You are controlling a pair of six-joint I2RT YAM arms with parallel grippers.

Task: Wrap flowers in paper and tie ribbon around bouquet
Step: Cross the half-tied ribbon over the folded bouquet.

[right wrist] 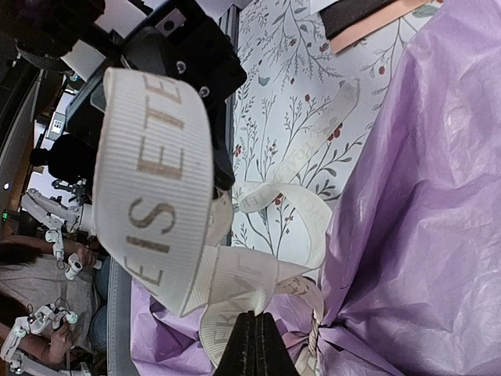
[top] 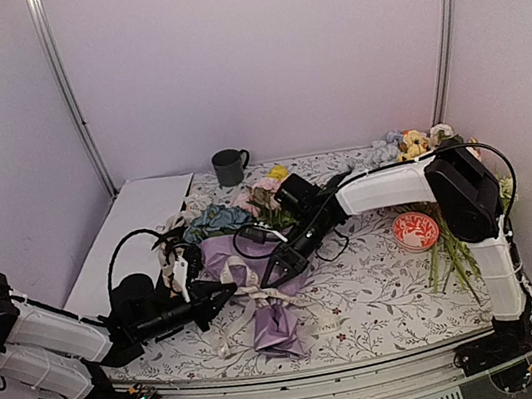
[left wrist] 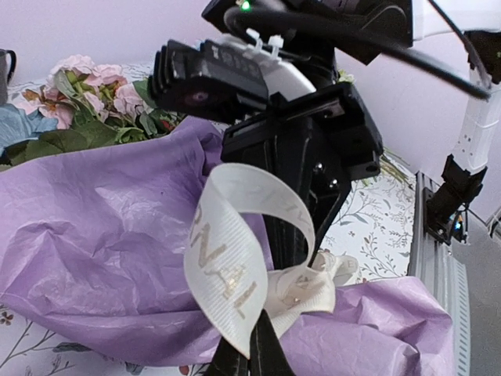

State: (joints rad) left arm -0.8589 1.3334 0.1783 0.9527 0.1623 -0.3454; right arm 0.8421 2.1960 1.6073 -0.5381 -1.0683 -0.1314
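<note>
Both arms are in over the bouquet (top: pixel 266 306), which lies on the floral-print table (top: pixel 382 292), narrow end toward the bases and wide end toward the back wall. The flowers (top: pixel 268 197) show at that far end: pink blooms, a blue head to their left and one yellow bloom behind. The paper (left wrist: pixel 94 235) is gathered in at the waist, and the ribbon (left wrist: pixel 227 266) goes round it there and looks knotted. Left gripper (left wrist: pixel 252 348): jaws closed, pinching the ribbon. A loop with gold lettering stands up from the tips. Right gripper (right wrist: pixel 252 325): jaws closed too, tips meeting on a ribbon strand just beside the knot. The grippers face each other across the waist, left from the left and right from the far side, nearly touching. I see loose ribbon tails trailing onto the cloth on both sides of the paper. Elsewhere there's a dark mug (top: pixel 230 166) at the back, a flat white sheet (top: pixel 134 230) far left, a red patterned dish (top: pixel 415 231) on the right, and loose long-stemmed flowers (top: pixel 417 143) in the far right corner.
</note>
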